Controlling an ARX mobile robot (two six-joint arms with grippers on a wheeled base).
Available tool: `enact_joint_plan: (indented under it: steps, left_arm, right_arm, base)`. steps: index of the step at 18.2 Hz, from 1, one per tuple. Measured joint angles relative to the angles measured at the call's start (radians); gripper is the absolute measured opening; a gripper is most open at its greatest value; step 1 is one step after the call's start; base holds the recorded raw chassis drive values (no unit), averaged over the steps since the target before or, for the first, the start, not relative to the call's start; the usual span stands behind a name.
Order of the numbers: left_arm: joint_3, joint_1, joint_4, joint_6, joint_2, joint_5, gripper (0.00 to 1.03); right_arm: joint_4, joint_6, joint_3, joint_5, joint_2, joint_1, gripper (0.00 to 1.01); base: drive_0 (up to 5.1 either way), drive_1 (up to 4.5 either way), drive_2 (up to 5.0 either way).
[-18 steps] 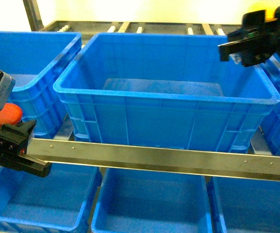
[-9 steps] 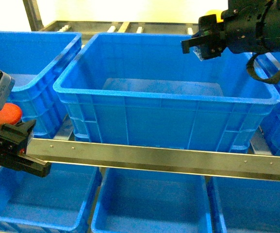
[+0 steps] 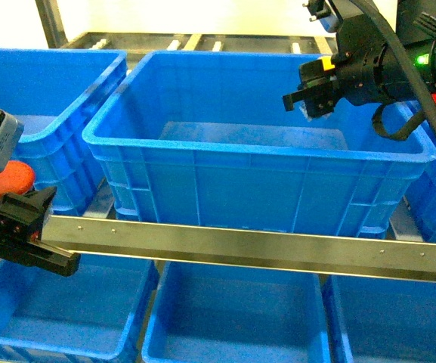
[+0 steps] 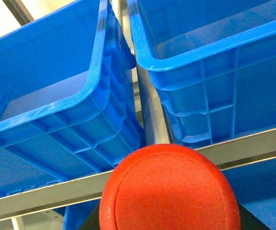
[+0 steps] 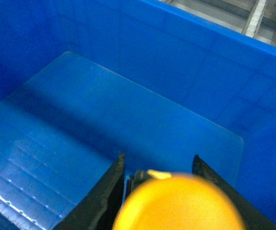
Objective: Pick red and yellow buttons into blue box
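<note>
Head and two wrist views of a two-tier crate rack. No brand, label or writing is legible on any surface.

Count: one blue box [image 3: 259, 162] at the centre of the upper tier, its floor bare; a crate on each side of it [image 3: 47, 113]; three crates on the lower tier [image 3: 236, 318]; one steel rail [image 3: 278, 248] along the front edge of the upper tier; one red button [image 4: 169, 189]; one yellow button [image 5: 178, 203].

Left gripper [image 3: 23, 227]: at the left end of the rail, outside the box, closed around the red button, whose cap shows above the black fingers and fills the lower part of the left wrist view.

Right gripper [image 3: 308, 97]: above the box interior near its far right corner, fingers closed on the yellow button; the right wrist view shows the yellow cap between the two black fingers [image 5: 102, 194], over the box floor and not touching it.

Change over the last second: the right gripper has travelled leftward from just inside the right rim to a point further over the interior, then dropped slightly. The left gripper and red button are unmoved.
</note>
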Motion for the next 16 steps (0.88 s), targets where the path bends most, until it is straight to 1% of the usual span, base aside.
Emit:
enact_joint_plan:
  steps: [2,3,5,6,7,8,9,10,13,14,15,16]
  left_arm:
    - [0.000,0.000,0.000,0.000,0.000,0.000,0.24]
    - [0.000,0.000,0.000,0.000,0.000,0.000,0.24]
    - [0.000,0.000,0.000,0.000,0.000,0.000,0.24]
    - [0.000,0.000,0.000,0.000,0.000,0.000,0.24]
    - [0.000,0.000,0.000,0.000,0.000,0.000,0.24]
    - [0.000,0.000,0.000,0.000,0.000,0.000,0.24]
    - [0.000,0.000,0.000,0.000,0.000,0.000,0.24]
    - [0.000,0.000,0.000,0.000,0.000,0.000,0.24]
    - [0.000,0.000,0.000,0.000,0.000,0.000,0.24]
    - [0.000,0.000,0.000,0.000,0.000,0.000,0.24]
    - [0.000,0.000,0.000,0.000,0.000,0.000,0.24]
    - [0.000,0.000,0.000,0.000,0.000,0.000,0.24]
  right_arm:
    - [0.001,0.000,0.000,-0.002,0.000,0.000,0.68]
    - [0.001,0.000,0.000,-0.002,0.000,0.000,0.75]
    - [0.001,0.000,0.000,-0.002,0.000,0.000,0.97]
    - [0.008,0.004,-0.001,-0.002,0.000,0.000,1.00]
    - [0.042,0.014,-0.028,-0.001,-0.018,-0.001,0.97]
    - [0.075,0.025,-0.092,-0.004,-0.070,-0.002,0.98]
    - [0.095,0.025,-0.130,-0.002,-0.109,-0.006,0.98]
    - [0.097,0.027,-0.172,0.001,-0.174,-0.016,0.98]
    - [0.149,0.022,-0.299,-0.005,-0.352,-0.068,0.98]
    - [0.163,0.011,-0.366,-0.008,-0.422,-0.098,0.98]
    - [0.159,-0.007,-0.414,-0.012,-0.462,-0.117,0.98]
    - [0.145,-0.039,-0.461,-0.023,-0.493,-0.133,0.98]
  base:
    - [0.0,0.00,0.0]
    - [0.0,0.00,0.0]
    - [0.0,0.00,0.0]
    - [0.0,0.00,0.0]
    - [0.0,0.00,0.0]
    - [0.0,0.00,0.0]
    - [0.0,0.00,0.0]
    - [0.0,0.00,0.0]
    - [0.0,0.00,0.0]
    - [0.0,0.00,0.0]
    - [0.0,0.00,0.0]
    - [0.0,0.00,0.0]
